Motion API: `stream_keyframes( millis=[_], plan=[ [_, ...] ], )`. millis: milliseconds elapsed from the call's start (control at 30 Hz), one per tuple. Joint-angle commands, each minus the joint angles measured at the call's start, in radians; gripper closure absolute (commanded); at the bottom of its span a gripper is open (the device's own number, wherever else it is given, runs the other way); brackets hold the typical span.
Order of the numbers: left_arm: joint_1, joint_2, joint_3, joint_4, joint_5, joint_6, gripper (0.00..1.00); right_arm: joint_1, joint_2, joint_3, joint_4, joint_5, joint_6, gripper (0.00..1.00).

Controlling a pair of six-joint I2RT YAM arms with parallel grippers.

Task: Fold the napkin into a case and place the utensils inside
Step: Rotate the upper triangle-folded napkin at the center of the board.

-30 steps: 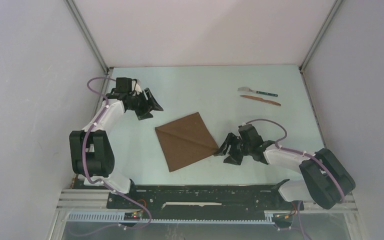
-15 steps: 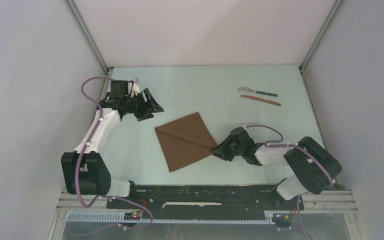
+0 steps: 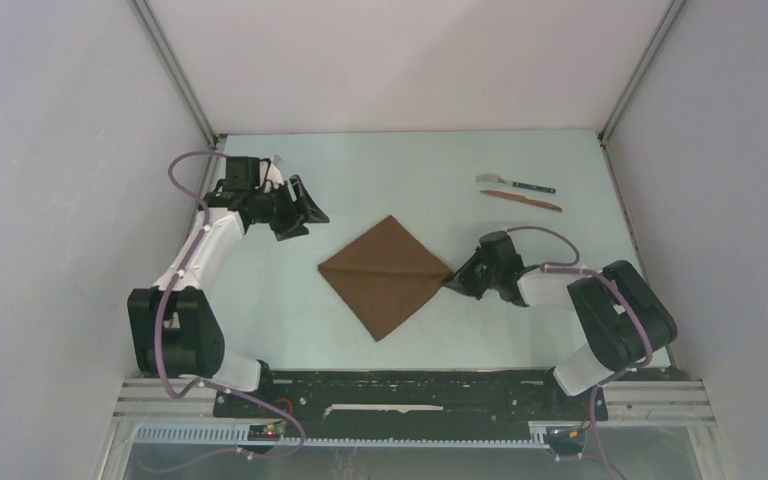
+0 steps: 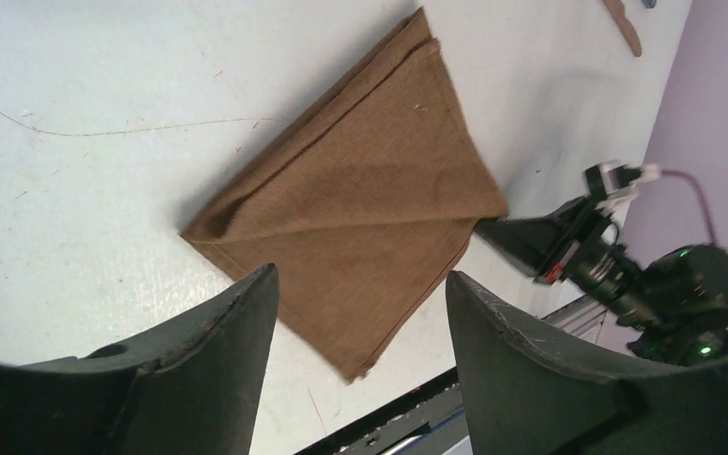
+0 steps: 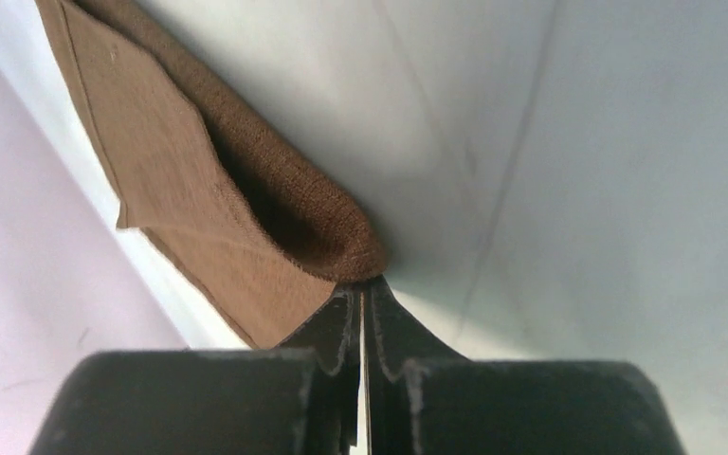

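The dark-brown napkin lies flat as a diamond in the middle of the table. My right gripper is shut on its right corner. In the right wrist view the cloth bunches into a small fold right at the closed tips of the right gripper. My left gripper hovers open to the far left of the napkin, holding nothing. Its wrist view shows the napkin beyond the left gripper. The utensils lie at the far right: a teal-handled piece and a reddish-brown knife.
White walls with metal corner posts close the table on three sides. The black base rail runs along the near edge. The right arm's elbow rests low at the near right.
The right gripper shut on the napkin's right corner and pulled it right and away, so the cloth shifted and turned into a diamond. The left arm barely moved.
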Motion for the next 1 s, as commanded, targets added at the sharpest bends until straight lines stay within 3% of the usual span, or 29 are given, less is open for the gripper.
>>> stream_keyframes(
  millis=[0, 100, 167, 267, 367, 533, 767, 967],
  plan=[
    [0.0, 0.063, 0.024, -0.003, 0.011, 0.019, 0.3, -0.146, 0.076, 0.159, -0.24, -0.072, -0.433, 0.98],
    [-0.007, 0.123, 0.005, 0.048, 0.022, -0.019, 0.3, -0.202, 0.279, 0.472, -0.567, -0.196, -0.693, 0.87],
    [-0.023, 0.171, -0.009, 0.086, 0.015, -0.051, 0.31, -0.217, 0.395, 0.667, -0.727, -0.157, -0.798, 0.78],
    [-0.068, 0.242, -0.022, 0.12, -0.003, -0.076, 0.32, -0.24, 0.39, 0.771, -0.772, -0.089, -0.846, 0.53],
    [-0.1, 0.286, -0.029, 0.121, -0.044, -0.07, 0.34, -0.262, 0.315, 0.767, -0.77, -0.072, -0.862, 0.41],
    [-0.102, 0.29, -0.1, 0.149, -0.125, -0.075, 0.37, -0.26, 0.203, 0.695, -0.755, -0.144, -0.871, 0.4],
    [-0.102, 0.27, -0.236, 0.242, -0.11, -0.1, 0.46, -0.22, 0.047, 0.511, -0.646, -0.232, -0.827, 0.41],
    [-0.106, 0.215, -0.376, 0.378, -0.067, -0.205, 0.65, -0.149, 0.015, 0.466, -0.61, -0.216, -0.798, 0.42]
  ],
)
